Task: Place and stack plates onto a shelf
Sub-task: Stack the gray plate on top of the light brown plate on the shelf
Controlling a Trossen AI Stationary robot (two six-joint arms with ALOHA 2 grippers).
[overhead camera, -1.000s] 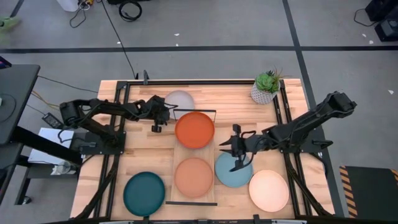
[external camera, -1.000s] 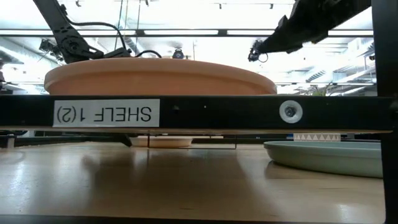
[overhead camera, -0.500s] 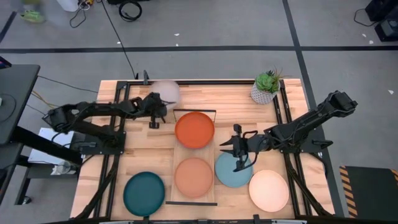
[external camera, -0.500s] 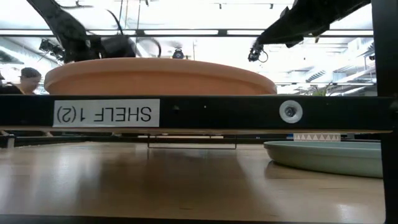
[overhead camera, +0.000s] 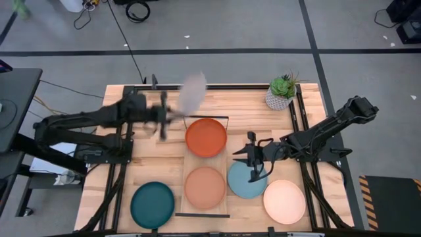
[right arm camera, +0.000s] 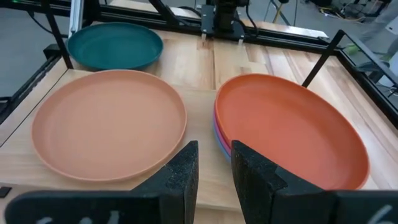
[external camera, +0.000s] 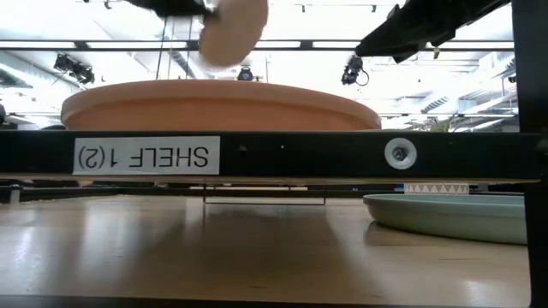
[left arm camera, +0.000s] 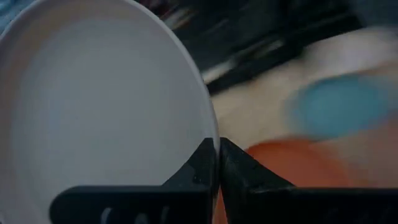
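Note:
My left gripper (overhead camera: 175,118) is shut on the grey plate (overhead camera: 192,92), which is up in the air near the table's far edge, behind the shelf (overhead camera: 187,160). On the shelf sit a dark orange plate (overhead camera: 206,137), topping a small stack at the far end, and a peach plate (overhead camera: 204,187) at the near end. The teal plate (overhead camera: 152,205), light blue plate (overhead camera: 245,184) and cream plate (overhead camera: 284,201) lie flat on the table. My right gripper (overhead camera: 252,161) hovers open over the light blue plate, just right of the shelf. My left gripper pinches the grey plate's rim (left arm camera: 210,127) between its two shut fingers, which reach in from the table's left. The plate is lifted clear of the table and stands steeply tilted, nearly on edge, beyond the fingers.
A small white pot with a green plant (overhead camera: 281,92) stands at the far right corner. Black frame rails (overhead camera: 297,112) run along both sides of the table. The shelf's black wire frames (overhead camera: 205,118) rise at its two ends.
My left gripper has taken hold of the grey plate, dragged it a little toward the table's left, then raised it. The plate, which lay flat at the far edge, now hangs clear of the table and has tipped up nearly on edge.

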